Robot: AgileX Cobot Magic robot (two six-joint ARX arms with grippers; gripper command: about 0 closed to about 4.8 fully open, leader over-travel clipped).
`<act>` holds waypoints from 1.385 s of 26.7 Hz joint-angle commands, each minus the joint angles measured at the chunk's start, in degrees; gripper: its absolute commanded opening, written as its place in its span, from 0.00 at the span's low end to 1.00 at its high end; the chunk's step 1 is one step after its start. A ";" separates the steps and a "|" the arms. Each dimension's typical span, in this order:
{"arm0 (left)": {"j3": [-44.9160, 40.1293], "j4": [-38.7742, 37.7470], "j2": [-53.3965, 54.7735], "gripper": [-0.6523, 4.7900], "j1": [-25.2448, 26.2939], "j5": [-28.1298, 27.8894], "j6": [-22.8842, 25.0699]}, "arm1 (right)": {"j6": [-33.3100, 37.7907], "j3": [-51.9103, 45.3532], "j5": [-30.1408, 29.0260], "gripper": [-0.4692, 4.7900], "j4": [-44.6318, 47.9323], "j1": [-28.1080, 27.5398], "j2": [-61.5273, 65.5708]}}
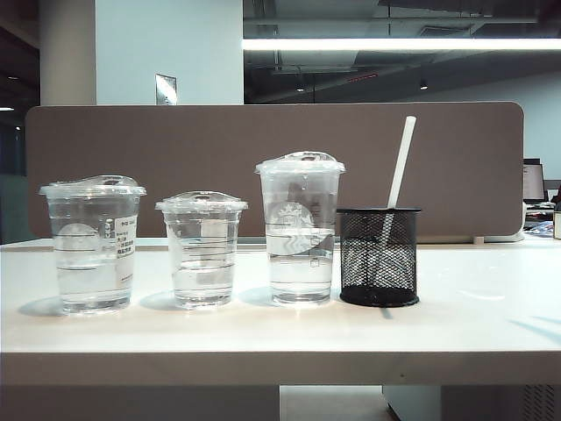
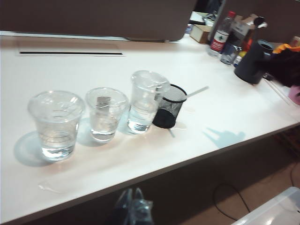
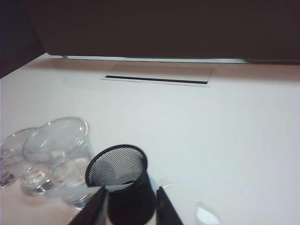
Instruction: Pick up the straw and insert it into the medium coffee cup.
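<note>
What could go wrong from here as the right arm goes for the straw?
1. The open right gripper could straddle the black mesh holder, not the thin white straw; closing could tip the holder.
2. The tall clear logo cup stands beside it.
3. Left gripper hangs off-table, unable to steady the wide labelled clear cup.

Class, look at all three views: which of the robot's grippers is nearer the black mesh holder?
Right. The right gripper hangs open short of the black mesh holder. The left gripper sits beyond the white table's near edge.

three lidded cups (image 1: 202, 250), straw (image 1: 401, 162) in mesh holder (image 1: 379, 256)
</note>
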 commanded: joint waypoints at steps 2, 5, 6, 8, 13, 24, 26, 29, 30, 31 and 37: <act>0.11 1.01 0.02 0.12 -0.04 2.82 0.20 | 1.57 -9.55 10.62 0.37 18.86 10.84 3.23; 0.11 1.05 0.02 0.12 -0.04 2.86 0.24 | 1.49 -12.33 17.75 0.37 23.56 18.64 7.65; 0.11 1.05 0.02 0.12 -0.02 2.86 0.20 | 1.11 -12.81 20.92 0.37 24.63 21.40 9.79; 0.11 1.07 0.02 0.12 -0.04 2.91 0.17 | -0.66 -13.07 23.98 0.37 27.04 24.76 13.92; 0.11 0.72 0.02 0.12 -0.02 2.97 -0.02 | -1.64 -13.00 24.15 0.43 38.14 27.50 25.66; 0.13 0.57 0.02 0.12 -0.04 2.93 -0.31 | -1.62 -12.39 24.11 0.43 53.53 27.34 38.64; 0.13 0.57 0.02 0.12 -0.04 2.93 -0.90 | -1.64 -11.58 24.15 0.43 53.90 27.28 40.39; 0.13 0.57 0.02 0.12 -0.04 2.93 -1.11 | -1.64 -10.54 24.15 0.43 55.43 27.28 42.69; 0.13 0.57 0.02 0.12 -0.04 2.93 -1.11 | -1.64 -10.21 24.17 0.43 55.91 27.28 43.32; 0.13 0.57 0.02 0.12 -0.04 2.93 -1.11 | -1.64 -9.79 24.17 0.43 55.95 27.28 44.02; 0.13 0.55 0.02 0.12 -0.04 2.95 -1.11 | -1.64 -6.69 24.41 0.40 56.11 26.82 47.91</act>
